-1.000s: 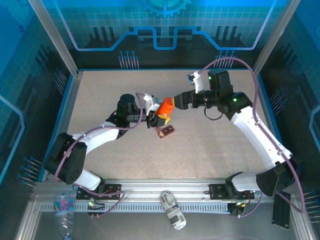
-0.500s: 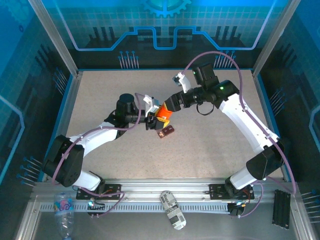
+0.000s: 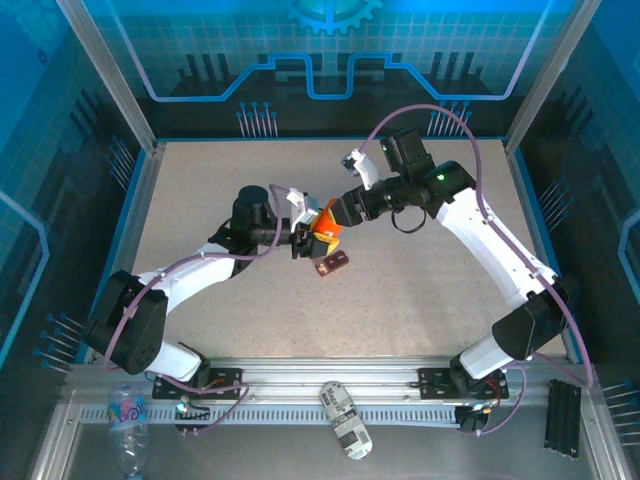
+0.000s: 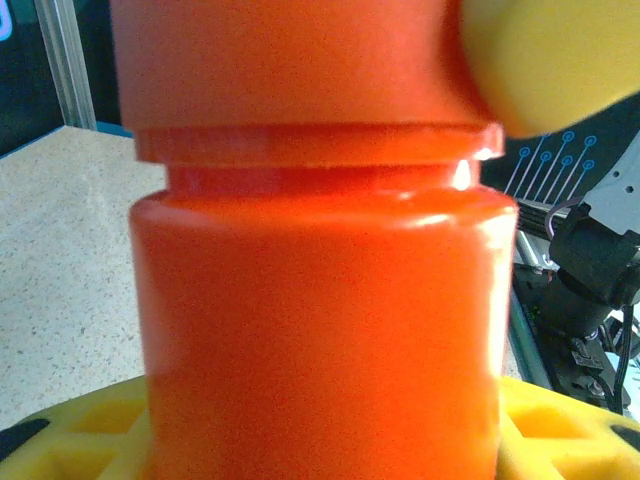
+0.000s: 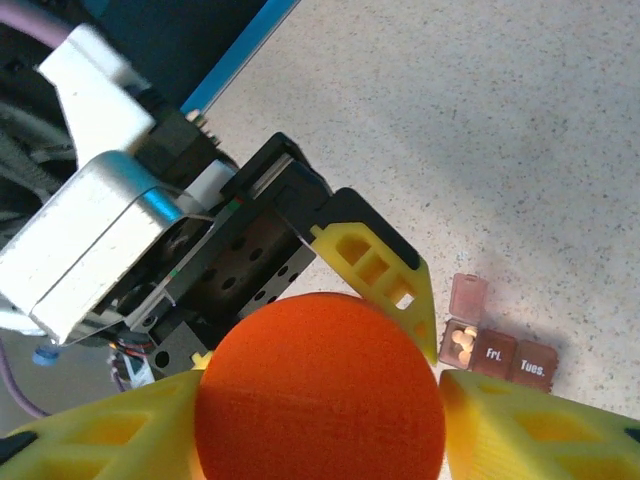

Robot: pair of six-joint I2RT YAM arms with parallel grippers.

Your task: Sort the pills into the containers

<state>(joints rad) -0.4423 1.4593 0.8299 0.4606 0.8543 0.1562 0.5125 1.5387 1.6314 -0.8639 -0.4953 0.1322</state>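
Observation:
An orange pill bottle (image 3: 323,224) hangs above the table's middle, with my left gripper (image 3: 309,235) shut on its body (image 4: 320,330). My right gripper (image 3: 338,212) has come in from the right, and its yellow fingers (image 5: 100,430) press both sides of the bottle's round cap (image 5: 320,390). The left gripper's yellow finger (image 5: 375,265) shows behind the cap. Just below the bottle the dark red-brown container tray (image 3: 331,264) lies on the table. One of its lids is open over pale pills (image 5: 461,341), and the neighbouring lids (image 5: 510,357) are closed.
The speckled table (image 3: 420,290) is ringed by blue-edged walls. On the front rail lies a labelled white-grey cylinder (image 3: 346,421). A plastic bottle (image 3: 128,422) lies at the bottom left, outside the work area.
My right arm swung left to the bottle and its jaws narrowed around the cap. The left arm and the bottle stayed nearly still.

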